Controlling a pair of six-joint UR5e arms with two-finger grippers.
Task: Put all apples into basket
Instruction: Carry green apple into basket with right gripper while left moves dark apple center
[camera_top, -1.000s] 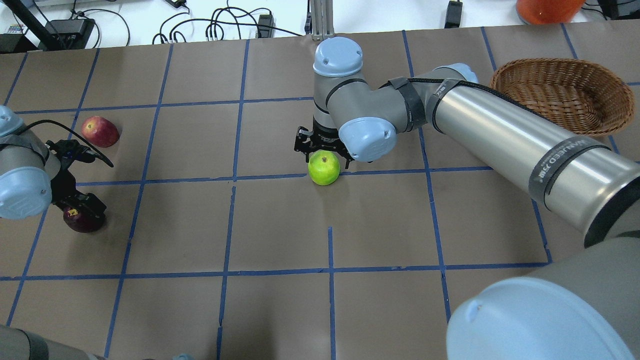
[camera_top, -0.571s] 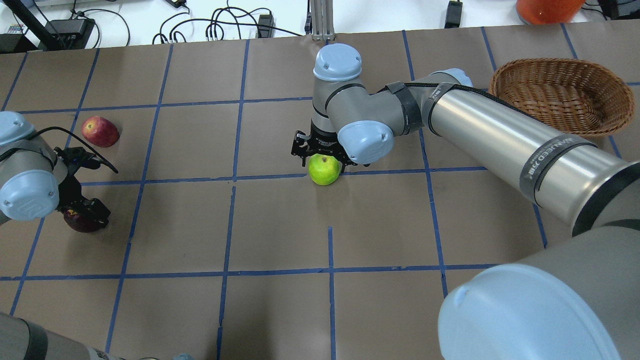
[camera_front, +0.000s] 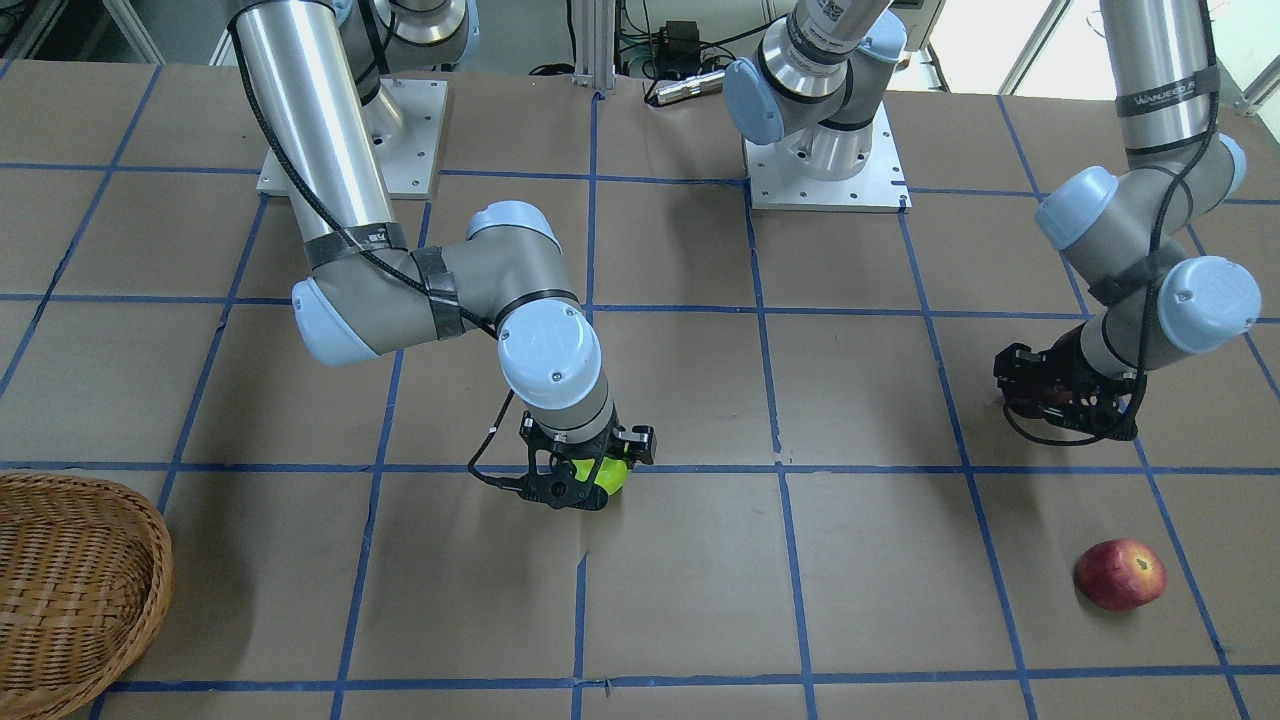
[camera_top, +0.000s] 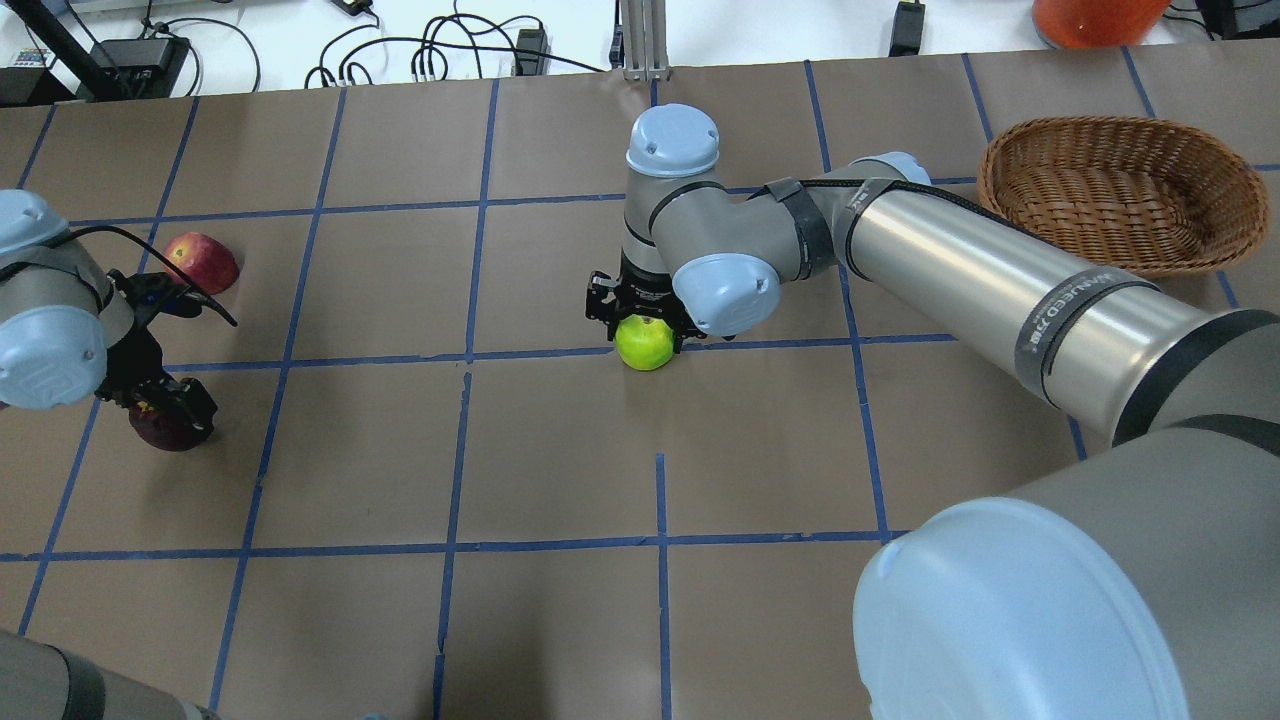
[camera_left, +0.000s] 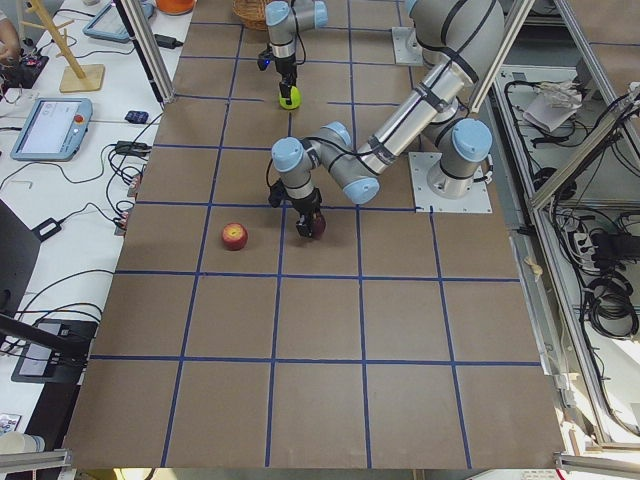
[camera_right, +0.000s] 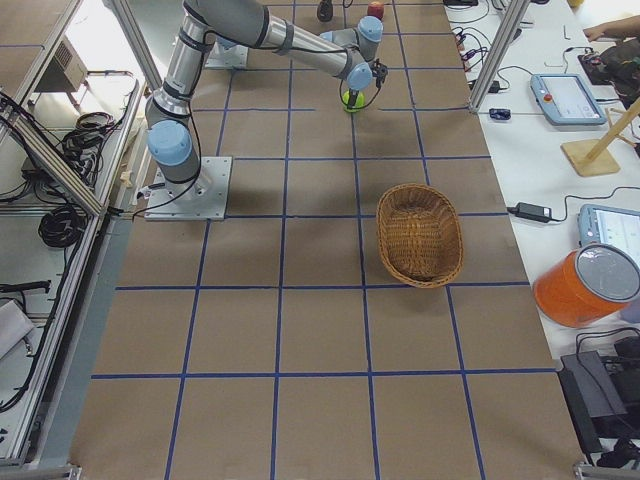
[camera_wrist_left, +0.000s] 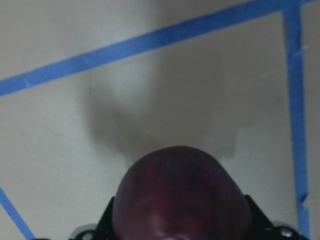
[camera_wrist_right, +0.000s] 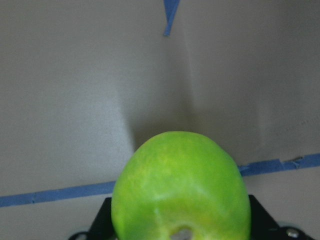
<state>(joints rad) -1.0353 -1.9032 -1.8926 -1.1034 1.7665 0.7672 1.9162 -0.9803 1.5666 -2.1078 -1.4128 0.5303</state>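
The lime green apple (camera_top: 646, 345) sits at the table's middle on a blue tape line. My right gripper (camera_top: 645, 322) stands straight down over it, shut on the green apple (camera_wrist_right: 180, 185), which fills the jaws. My left gripper (camera_top: 170, 410) is shut on the dark purple apple (camera_top: 152, 432), which sits deep in its jaws in the left wrist view (camera_wrist_left: 180, 195), just above the table. The red apple (camera_top: 203, 262) lies free beyond the left gripper. The wicker basket (camera_top: 1120, 126) stands at the far right and holds nothing.
An orange container (camera_top: 1095, 18) and cables lie beyond the far table edge. My right forearm (camera_top: 980, 270) stretches across the space between the green apple and the basket. Blue tape lines grid the brown table.
My right gripper has come down around the green apple. My left gripper has closed on the purple apple.
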